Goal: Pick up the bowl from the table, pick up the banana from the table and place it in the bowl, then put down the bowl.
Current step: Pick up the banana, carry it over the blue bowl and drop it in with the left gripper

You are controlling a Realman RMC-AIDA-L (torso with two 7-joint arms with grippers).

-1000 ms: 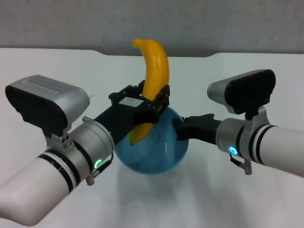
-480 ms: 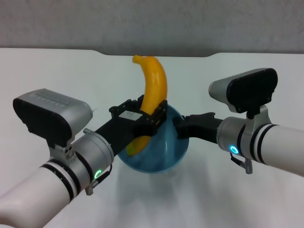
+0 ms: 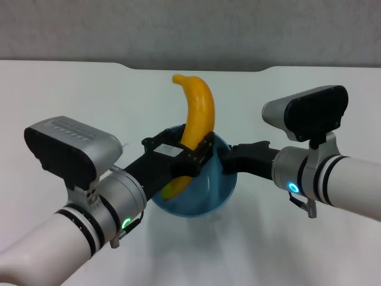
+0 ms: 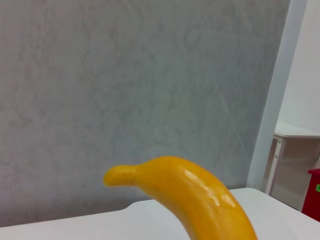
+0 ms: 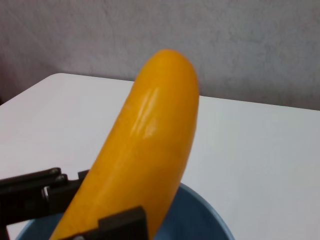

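Note:
The yellow banana [image 3: 197, 113] stands almost upright, its lower end inside the light-blue bowl [image 3: 208, 193] and its upper end pointing toward the far edge. My left gripper [image 3: 184, 156] is shut on the banana's middle, right over the bowl's near-left rim. From the right, my right gripper [image 3: 229, 159] is shut on the bowl's right rim. The left wrist view shows only the banana's [image 4: 200, 200] upper part against the wall. In the right wrist view the banana [image 5: 150, 150] rises out of the bowl [image 5: 200, 220], with the left gripper's black fingers [image 5: 30, 192] beside it.
The white table [image 3: 71, 89] stretches around the bowl, with a notched far edge and a grey wall behind it. Both forearms cross the near part of the table, left and right of the bowl.
My left gripper has come down and slightly right with the banana, so its lower end sits deeper in the bowl. The right arm and the bowl have barely moved.

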